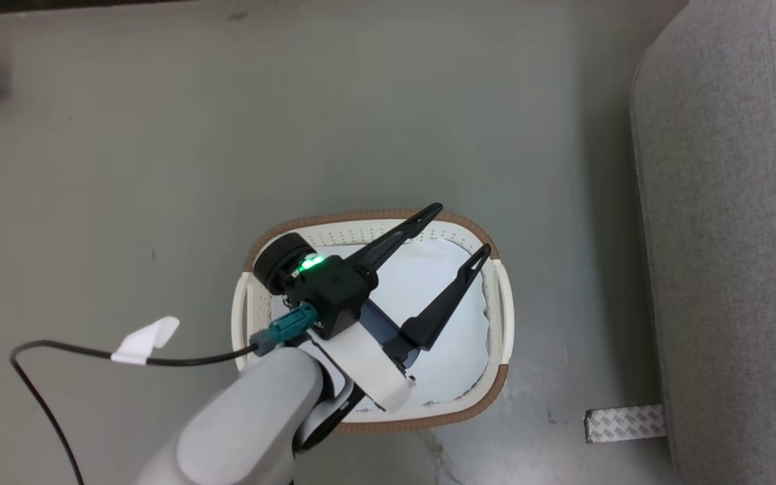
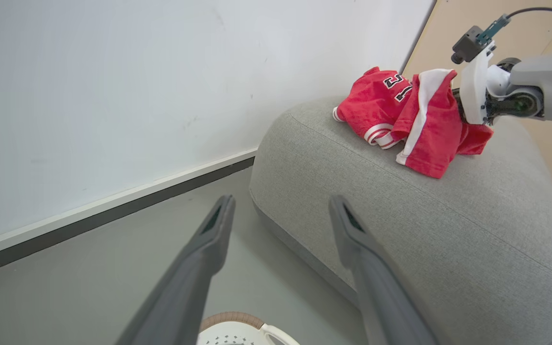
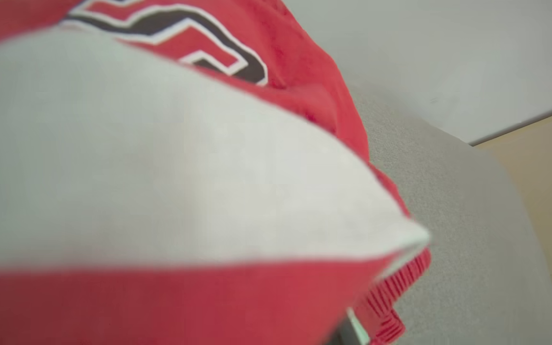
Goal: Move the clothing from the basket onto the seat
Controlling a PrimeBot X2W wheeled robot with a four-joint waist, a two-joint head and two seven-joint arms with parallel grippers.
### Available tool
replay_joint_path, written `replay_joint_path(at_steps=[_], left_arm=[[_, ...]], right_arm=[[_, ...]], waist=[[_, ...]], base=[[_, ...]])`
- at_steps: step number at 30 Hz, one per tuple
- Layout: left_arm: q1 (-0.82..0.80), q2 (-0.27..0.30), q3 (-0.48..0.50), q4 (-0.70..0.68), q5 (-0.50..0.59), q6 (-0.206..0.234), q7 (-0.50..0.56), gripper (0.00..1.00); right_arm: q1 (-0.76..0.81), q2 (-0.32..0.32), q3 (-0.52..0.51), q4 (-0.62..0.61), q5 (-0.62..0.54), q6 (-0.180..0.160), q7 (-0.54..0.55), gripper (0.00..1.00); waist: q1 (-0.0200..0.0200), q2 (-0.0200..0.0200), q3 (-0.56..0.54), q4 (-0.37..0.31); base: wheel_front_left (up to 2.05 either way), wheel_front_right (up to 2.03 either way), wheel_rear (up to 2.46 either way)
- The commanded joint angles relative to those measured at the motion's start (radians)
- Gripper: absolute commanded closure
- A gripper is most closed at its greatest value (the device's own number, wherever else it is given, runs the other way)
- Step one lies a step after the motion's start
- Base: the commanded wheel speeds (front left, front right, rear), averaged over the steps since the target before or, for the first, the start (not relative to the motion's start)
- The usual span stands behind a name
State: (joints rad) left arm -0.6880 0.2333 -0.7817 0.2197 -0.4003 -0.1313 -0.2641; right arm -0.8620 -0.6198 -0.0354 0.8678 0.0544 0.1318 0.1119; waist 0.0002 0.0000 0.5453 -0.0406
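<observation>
The left tool [image 1: 462, 229], fingers apart, hung over the cream-white perforated plastic basket [image 1: 361, 217]. At two o'clock in the left wrist view, the right tool [image 2: 463, 108] sat buried in red sports garments [image 2: 415, 115] heaped on the light-grey fabric seat [image 2: 448, 230], and I could not tell whether it was clamped. Snagged cloth might drag off the seat on withdrawal.

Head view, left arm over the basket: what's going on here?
The left gripper hangs open above the basket, which holds a pale pad. The red jersey and the white-striped garment lie on the grey seat. The right gripper is against them, fingers hidden, so its grip cannot be told.
</observation>
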Motion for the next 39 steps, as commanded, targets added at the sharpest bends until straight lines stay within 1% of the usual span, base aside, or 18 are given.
replay_joint_path(at_steps=[1,2,5,8,11,13,15,17,18,22,24,29,33,34,35,39], left_arm=[[0.012,0.000,0.004,0.004,-0.007,0.001,0.000,0.00],[0.017,0.000,0.006,0.008,-0.007,0.001,0.000,0.00],[0.037,-0.005,0.007,0.018,-0.008,0.001,0.000,0.00],[0.066,-0.010,0.013,0.031,-0.013,0.002,0.000,0.00],[0.106,-0.017,0.028,0.050,-0.025,0.002,0.000,0.00],[0.132,-0.022,0.041,0.059,-0.027,0.002,0.000,0.00],[0.158,-0.026,0.054,0.068,-0.030,0.002,0.000,0.00],[0.183,-0.032,0.076,0.074,-0.031,0.007,0.000,0.00],[0.193,-0.035,0.086,0.076,-0.032,0.008,0.000,0.00],[0.231,-0.042,0.146,0.074,-0.031,0.026,0.000,0.00],[0.246,-0.043,0.183,0.066,-0.032,0.034,0.000,0.00],[0.301,-0.026,0.284,0.058,-0.028,0.059,0.000,0.00],[0.355,-0.004,0.368,0.055,-0.028,0.081,0.000,0.00],[0.355,-0.004,0.368,0.055,-0.028,0.081,0.000,0.00],[0.365,0.002,0.386,0.055,-0.021,0.089,0.000,0.00],[0.423,0.018,0.465,0.057,-0.007,0.105,0.000,0.00]], right_arm=[[-0.006,-0.004,0.019,0.020,0.012,-0.002,-0.001,0.46],[-0.003,0.003,0.040,0.032,0.024,-0.002,-0.002,0.00],[0.013,0.002,0.119,0.058,0.061,-0.002,-0.001,0.00],[0.043,-0.010,0.229,0.054,0.124,-0.002,-0.004,0.00],[0.080,-0.054,0.361,0.010,0.203,-0.002,0.002,0.00],[0.112,-0.094,0.449,-0.034,0.269,-0.002,0.024,0.00],[0.135,-0.140,0.515,-0.094,0.340,-0.002,0.038,0.00],[0.149,-0.183,0.544,-0.155,0.402,-0.002,0.026,0.00],[0.156,-0.194,0.548,-0.178,0.425,-0.002,0.016,0.00],[0.195,-0.217,0.533,-0.269,0.488,-0.002,-0.041,0.00],[0.210,-0.200,0.500,-0.311,0.506,-0.002,-0.077,0.00],[0.301,-0.117,0.396,-0.399,0.542,-0.002,-0.161,0.00],[0.400,-0.025,0.307,-0.474,0.523,-0.002,-0.216,0.00],[0.400,-0.025,0.307,-0.474,0.523,-0.002,-0.216,0.00],[0.428,-0.003,0.286,-0.492,0.515,-0.002,-0.227,0.00],[0.547,0.116,0.199,-0.573,0.469,-0.002,-0.273,0.00]], waist=[[-0.0002,0.0000,-0.025,-0.010],[-0.0002,0.0000,-0.041,-0.016],[-0.0002,0.0000,-0.096,-0.033],[-0.0002,0.0000,-0.166,-0.052],[-0.0002,0.0000,-0.245,-0.071],[-0.0002,0.0000,-0.293,-0.082],[-0.0002,0.0000,-0.337,-0.089],[-0.0002,0.0000,-0.376,-0.092],[-0.0002,0.0000,-0.394,-0.090],[-0.0002,0.0000,-0.456,-0.070],[-0.0002,0.0000,-0.486,-0.053],[-0.0002,0.0000,-0.558,-0.014],[-0.0002,0.0000,-0.582,0.011],[-0.0002,0.0000,-0.582,0.011],[-0.0002,0.0000,-0.586,0.017],[-0.0002,0.0000,-0.594,0.035]], base=[[0.00,0.00,0.00],[0.00,0.00,0.00],[0.00,0.00,0.00],[0.00,0.00,0.00],[0.00,0.00,0.00],[0.00,0.00,0.00],[0.00,0.00,0.00],[0.00,0.00,0.00],[0.00,0.00,0.00],[0.00,0.00,0.00],[0.00,0.00,0.00],[0.00,0.00,0.00],[0.00,0.00,0.00],[0.00,0.00,0.00],[0.00,0.00,0.00],[0.00,0.00,0.00]])
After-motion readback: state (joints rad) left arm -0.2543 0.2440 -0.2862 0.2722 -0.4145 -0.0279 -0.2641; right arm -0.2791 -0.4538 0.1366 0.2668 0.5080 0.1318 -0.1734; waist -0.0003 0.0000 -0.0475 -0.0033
